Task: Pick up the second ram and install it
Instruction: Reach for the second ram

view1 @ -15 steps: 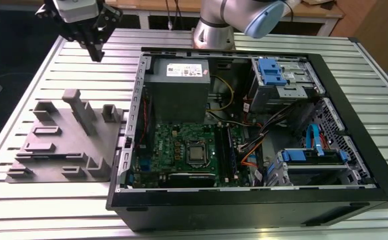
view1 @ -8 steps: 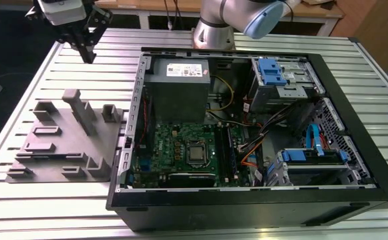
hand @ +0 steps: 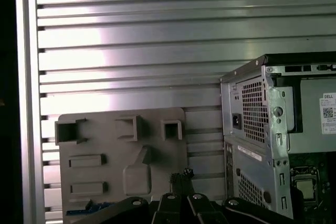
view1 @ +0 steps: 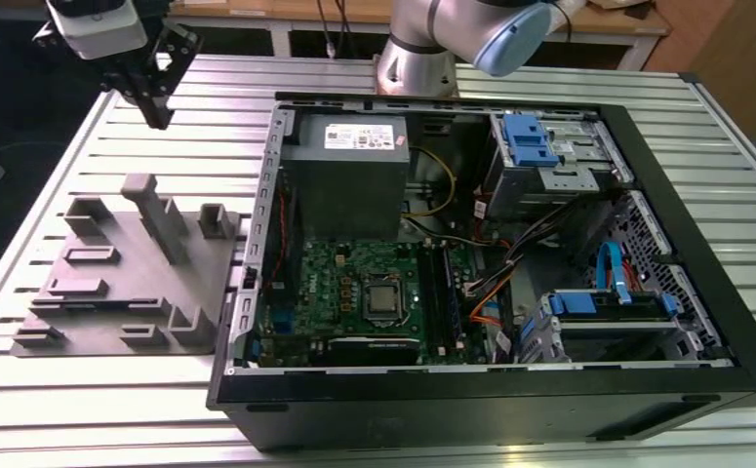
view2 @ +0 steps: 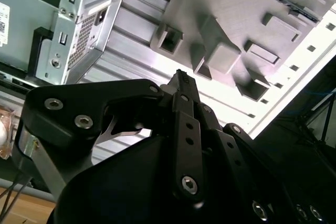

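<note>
**Black pincer (view1: 156, 115) clenched at 10 o'clock**

It hangs over the ribbed aluminium table (view1: 78, 409). Grey moulded plastic tray (view1: 131, 283) sits at 9; first wrist view shows the dark blue second ram (hand: 86, 206) lying on it. Open black PC case (view1: 482, 414) runs centre to 3, wooden desks (view1: 625, 24) at 12.

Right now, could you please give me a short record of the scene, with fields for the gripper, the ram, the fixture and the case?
gripper: raised over the table, near the grey fixture; jaws shut, holding nothing
second ram: probably the blue strip lying on the fixture; not gripped
grey fixture: on the table, at the exterior view's left of the case
computer case: side open, green motherboard exposed inside
</note>
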You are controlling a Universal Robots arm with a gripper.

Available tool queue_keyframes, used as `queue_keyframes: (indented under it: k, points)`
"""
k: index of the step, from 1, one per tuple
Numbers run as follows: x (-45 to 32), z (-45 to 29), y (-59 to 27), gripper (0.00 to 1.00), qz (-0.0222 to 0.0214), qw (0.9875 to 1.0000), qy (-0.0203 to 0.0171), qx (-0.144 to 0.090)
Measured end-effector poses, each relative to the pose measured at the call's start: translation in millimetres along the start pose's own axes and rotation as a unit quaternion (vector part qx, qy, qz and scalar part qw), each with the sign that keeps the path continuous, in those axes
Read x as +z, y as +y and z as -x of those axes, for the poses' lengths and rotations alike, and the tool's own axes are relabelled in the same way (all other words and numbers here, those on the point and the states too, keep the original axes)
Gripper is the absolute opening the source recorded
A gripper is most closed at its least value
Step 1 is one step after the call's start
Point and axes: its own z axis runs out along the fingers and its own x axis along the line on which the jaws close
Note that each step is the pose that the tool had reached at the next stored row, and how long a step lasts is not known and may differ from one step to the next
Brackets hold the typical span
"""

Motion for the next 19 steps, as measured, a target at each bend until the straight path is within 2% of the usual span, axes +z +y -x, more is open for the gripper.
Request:
queue_keyframes:
  k: [7,19]
  points:
    - [3.8,-9.8,-7.1,0.07,0.0,1.0,0.0,0.0]
    - [10.7,-25.7,-24.5,0.07,0.0,1.0,0.0,0.0]
